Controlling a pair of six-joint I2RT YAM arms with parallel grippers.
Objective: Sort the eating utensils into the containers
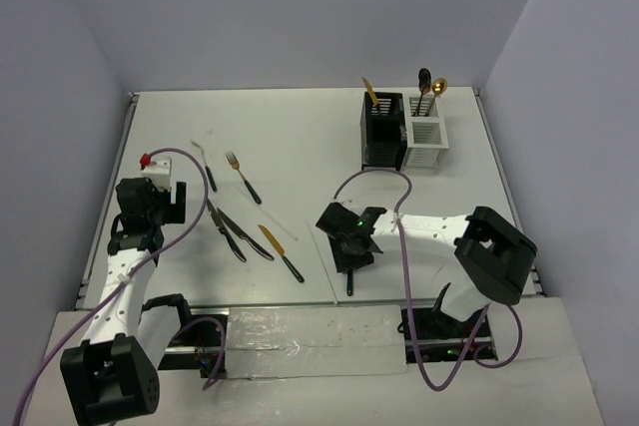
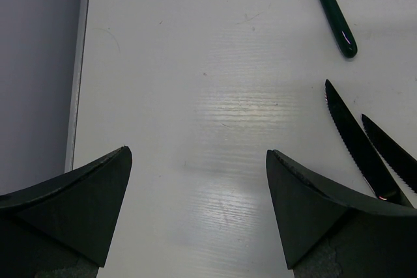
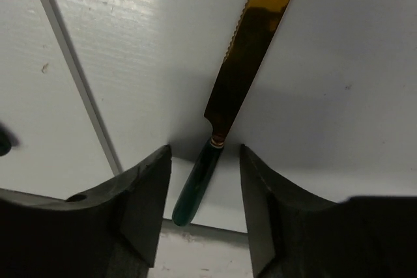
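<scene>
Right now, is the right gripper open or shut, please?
Open: the right gripper straddles the gold knife, gaps showing beside its green handle.

No text, label, brand, number or sign can be read in any view, neither on the bench nor on the arms.

The left arm (image 1: 125,266) is stretching forward from its base, and the left tool (image 2: 199,157) is pointing more forward than down with its fingers spread wide apart. The right arm (image 1: 429,229) is folding leftward at the elbow, and the right tool (image 3: 204,161) is hanging low with its fingers parted more narrowly.
</scene>
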